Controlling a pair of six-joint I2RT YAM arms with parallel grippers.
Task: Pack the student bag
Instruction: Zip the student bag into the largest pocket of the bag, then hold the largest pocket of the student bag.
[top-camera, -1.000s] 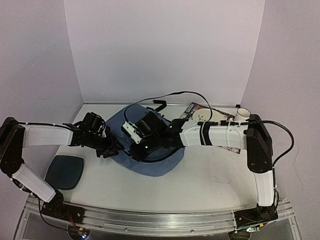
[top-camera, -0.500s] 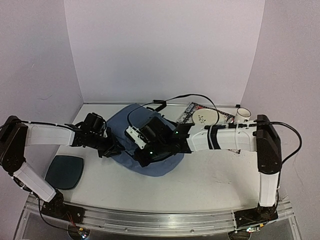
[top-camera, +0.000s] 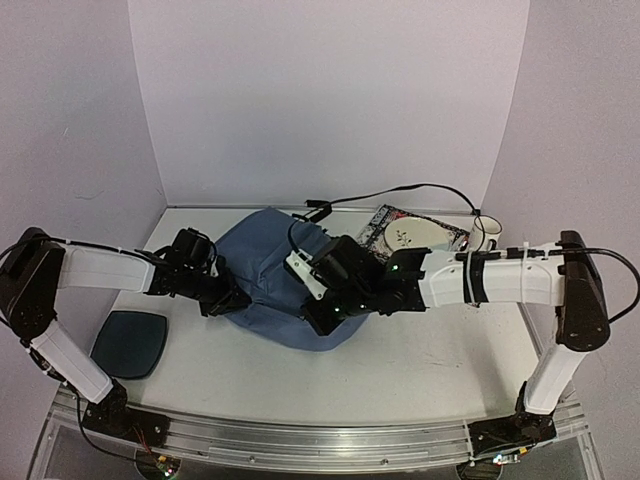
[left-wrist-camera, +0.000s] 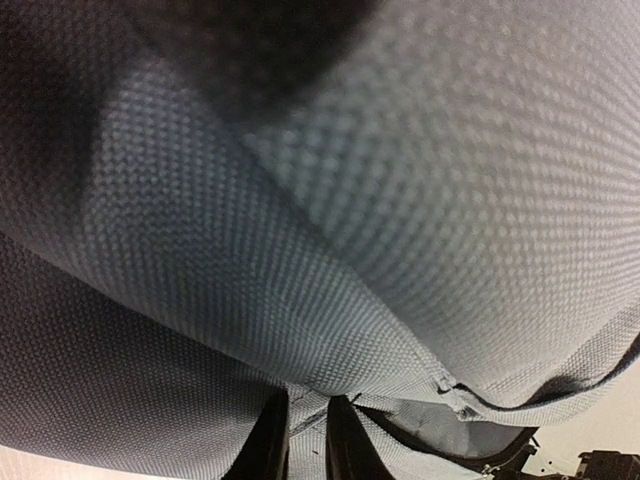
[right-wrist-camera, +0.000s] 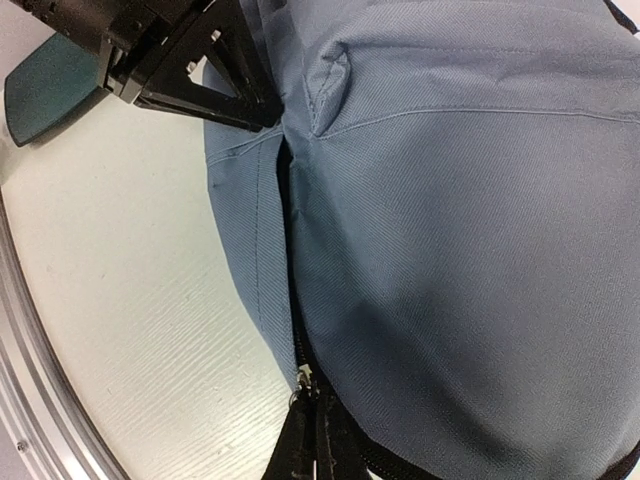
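The student bag, slate-blue and soft, lies in the middle of the table and fills the left wrist view. My left gripper is at the bag's left edge. Its two dark fingers stand nearly together with a fold of the bag's fabric pinched between them. My right gripper is at the bag's near edge, shut on the black zipper pull. The zipper line runs up from there towards the left gripper. The bag's inside is hidden.
A dark teal rounded pad lies at the near left, also in the right wrist view. Behind the right arm are a patterned book, a white dish and a white mug. A metal rail edges the front.
My right gripper has slid right and nearer along the bag's edge, and the dark opening no longer shows. The left gripper's jaws have narrowed onto the bag's left edge.
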